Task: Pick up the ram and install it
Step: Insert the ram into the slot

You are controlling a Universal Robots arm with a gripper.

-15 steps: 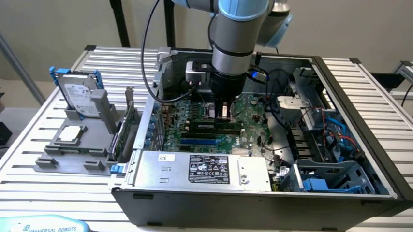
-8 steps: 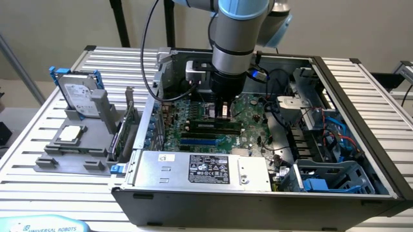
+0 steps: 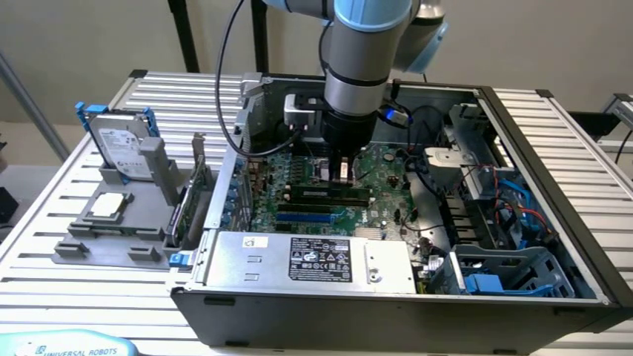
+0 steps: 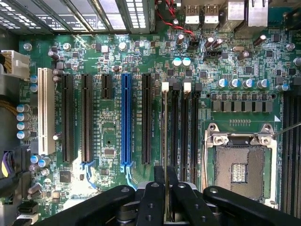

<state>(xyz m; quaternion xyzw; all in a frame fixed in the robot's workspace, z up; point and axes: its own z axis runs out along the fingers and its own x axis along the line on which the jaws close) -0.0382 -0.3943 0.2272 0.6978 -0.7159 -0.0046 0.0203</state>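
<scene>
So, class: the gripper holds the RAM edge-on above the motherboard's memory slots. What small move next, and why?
Probably a slow, straight descent: the gripper grips the RAM stick edge-on, apparently lined up along a memory slot with white latches, seemingly not yet seated.

arm top: I lose the grey and blue robot arm (image 3: 368, 44) at the exterior view's upper edge.
gripper tips: the black gripper (image 4: 165, 197) hides its own fingertips behind the linkage in my wrist view.
ram: the thin green ram stick (image 4: 165, 155) is edge-on; I cannot read its chips, and its near end is covered.
slot seating: I cannot tell.
drive label: text on the silver hard drive (image 3: 124, 148) is too small.
</scene>
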